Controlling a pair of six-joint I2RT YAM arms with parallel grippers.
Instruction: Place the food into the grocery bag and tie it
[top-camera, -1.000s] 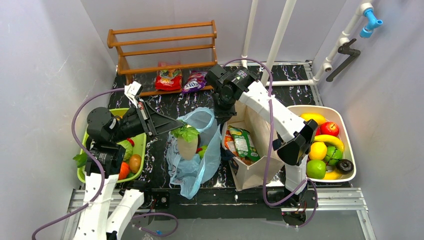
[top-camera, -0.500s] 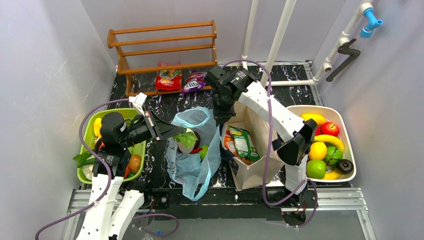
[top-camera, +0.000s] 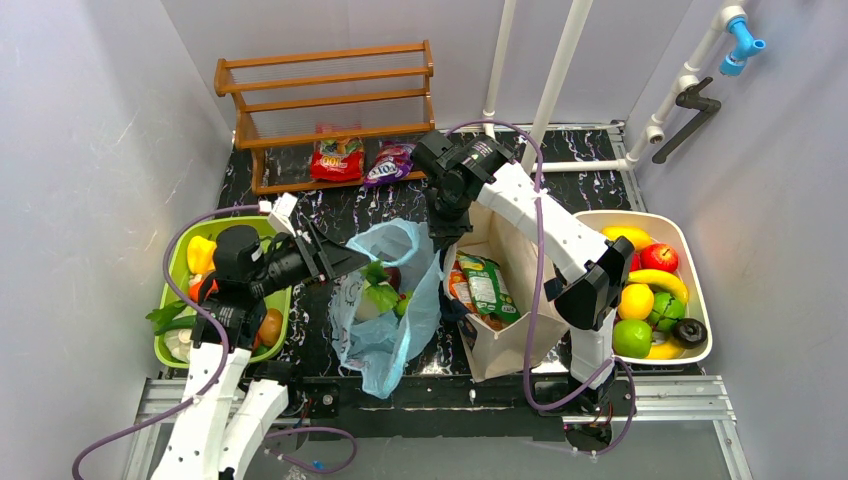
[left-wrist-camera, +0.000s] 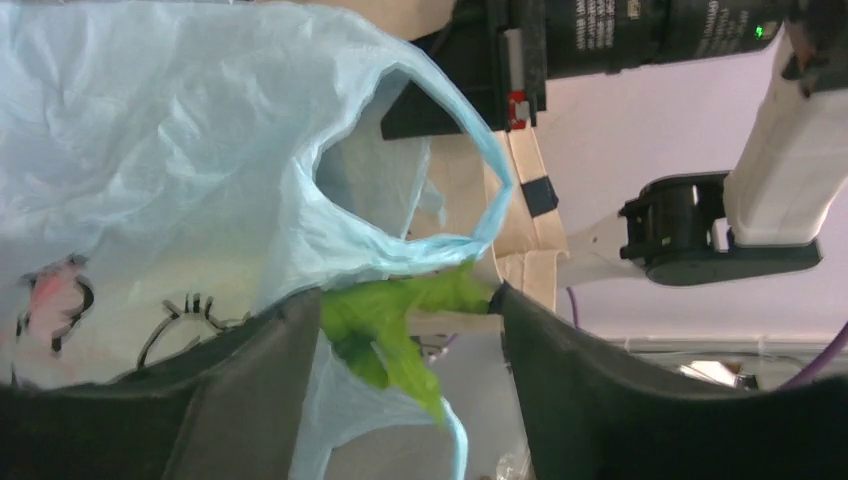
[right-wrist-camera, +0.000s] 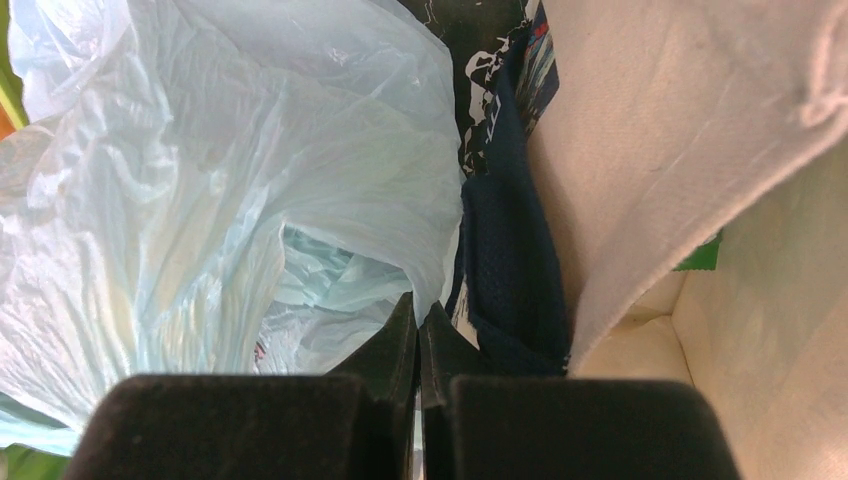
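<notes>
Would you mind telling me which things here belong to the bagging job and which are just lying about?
Job: grocery bag, leafy vegetable inside it, green bin of vegetables, white tub of fruit, open left gripper, right gripper shut on the bag's rim.
Lying about: canvas tote, wooden rack, wall pipes.

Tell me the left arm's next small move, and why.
Probably keep the left gripper at the light-blue bag and close it on the bag's handle. Its jaws stand open, the leafy vegetable lies inside the bag, and the right gripper is shut on the bag's rim, holding the mouth open.
</notes>
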